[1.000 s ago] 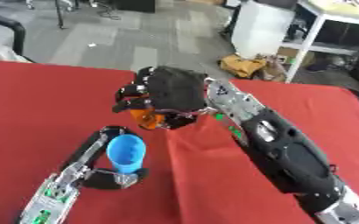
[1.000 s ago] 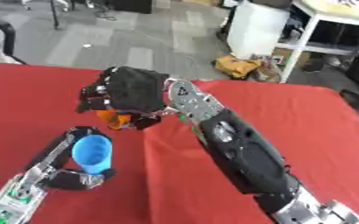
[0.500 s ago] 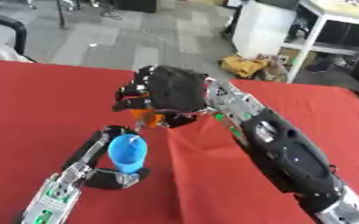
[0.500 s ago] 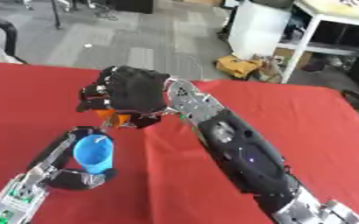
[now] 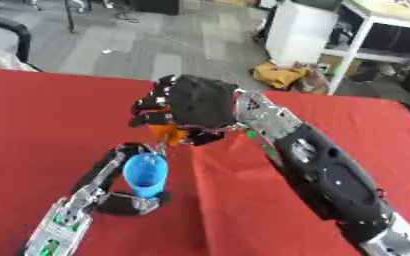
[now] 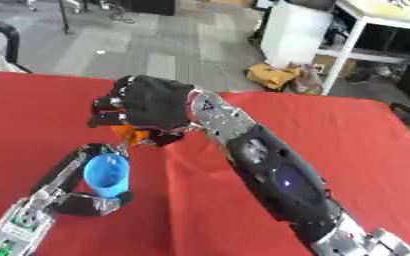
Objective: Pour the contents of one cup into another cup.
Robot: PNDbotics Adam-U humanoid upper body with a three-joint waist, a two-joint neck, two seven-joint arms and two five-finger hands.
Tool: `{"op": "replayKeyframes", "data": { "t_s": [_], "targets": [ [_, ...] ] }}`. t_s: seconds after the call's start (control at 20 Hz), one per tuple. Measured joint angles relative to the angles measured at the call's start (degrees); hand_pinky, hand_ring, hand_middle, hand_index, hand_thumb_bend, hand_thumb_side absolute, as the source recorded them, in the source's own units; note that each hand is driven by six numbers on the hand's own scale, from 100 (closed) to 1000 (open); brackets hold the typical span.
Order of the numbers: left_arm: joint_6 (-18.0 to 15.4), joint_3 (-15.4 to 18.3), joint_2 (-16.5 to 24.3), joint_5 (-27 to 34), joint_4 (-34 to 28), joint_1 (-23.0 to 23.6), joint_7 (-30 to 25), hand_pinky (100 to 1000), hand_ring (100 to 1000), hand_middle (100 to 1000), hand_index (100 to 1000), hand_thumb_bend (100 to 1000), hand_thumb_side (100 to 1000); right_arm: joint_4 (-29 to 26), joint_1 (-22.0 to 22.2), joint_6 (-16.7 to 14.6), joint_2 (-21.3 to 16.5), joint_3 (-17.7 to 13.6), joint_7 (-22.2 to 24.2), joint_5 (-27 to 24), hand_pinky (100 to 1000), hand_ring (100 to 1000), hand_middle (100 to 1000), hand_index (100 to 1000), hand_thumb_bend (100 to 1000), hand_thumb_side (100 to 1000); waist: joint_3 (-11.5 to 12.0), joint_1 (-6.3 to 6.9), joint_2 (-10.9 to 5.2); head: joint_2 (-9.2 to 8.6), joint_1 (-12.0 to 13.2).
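Right hand point(image 5: 195, 102) curled around orange cup point(image 5: 166, 131), tipped over blue cup point(image 5: 145, 173), which left hand point(image 5: 130, 202) grips upright on red table point(image 5: 33, 115); pour underway.

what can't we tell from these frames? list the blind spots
- Orange cup: mostly covered by the right hand in both eye views; its rim and contents do not show.
- Whether anything is pouring: the gap between the orange cup and the blue cup is blurred.
- Inside of the blue cup: some contents show at the bottom, but how much is unclear.
- Left hand: its dark fingers wrap the blue cup, but how firmly they grip is unclear.
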Motion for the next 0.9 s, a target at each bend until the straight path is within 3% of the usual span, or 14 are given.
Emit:
{"op": "replayKeyframes", "data": {
  "t_s": [0.9],
  "targets": [
    [0.0, 0.3, 0.0, -0.1, 0.1, 0.0, 0.0, 383, 497, 503, 681, 497, 100, 0.1, 0.0, -0.4, -0.4, 0.0, -1.0, 0.3, 513, 484, 715, 824, 308, 100, -0.1, 0.01, 0.00, 0.00, 0.0]
  ]
}}
